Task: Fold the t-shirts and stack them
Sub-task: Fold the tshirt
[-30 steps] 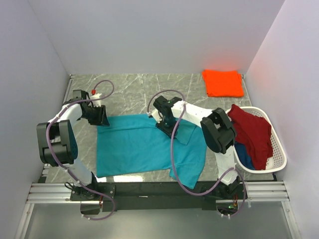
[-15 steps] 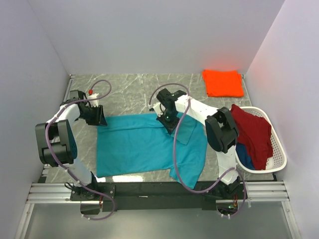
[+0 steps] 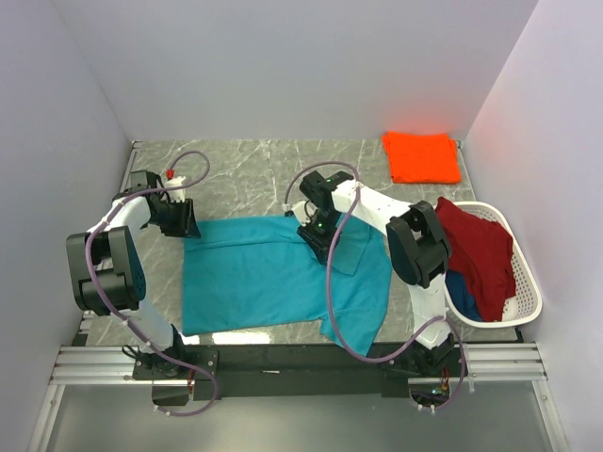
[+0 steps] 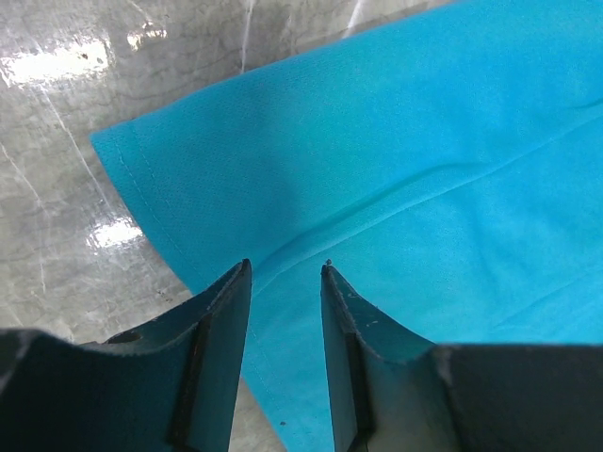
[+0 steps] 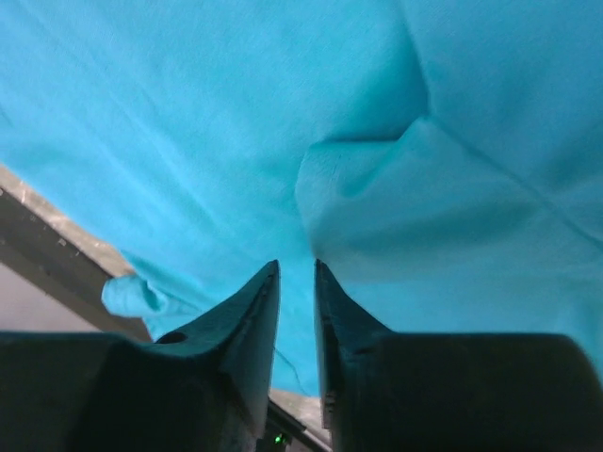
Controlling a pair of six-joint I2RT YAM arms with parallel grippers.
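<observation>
I have the far side folded over on the soft teal cloth t-shirt (image 3: 273,278), lying near the near edge of the grey marble table (image 3: 245,169) — left gripper (image 4: 285,268) and right gripper (image 5: 297,268) both apart, empty, the left by its far left corner, the right over the folded sleeve — next, I judge, lower and pinch.

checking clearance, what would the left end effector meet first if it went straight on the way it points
Probably the teal t-shirt: the left end effector points at its cloth near a corner; depth unclear.
</observation>
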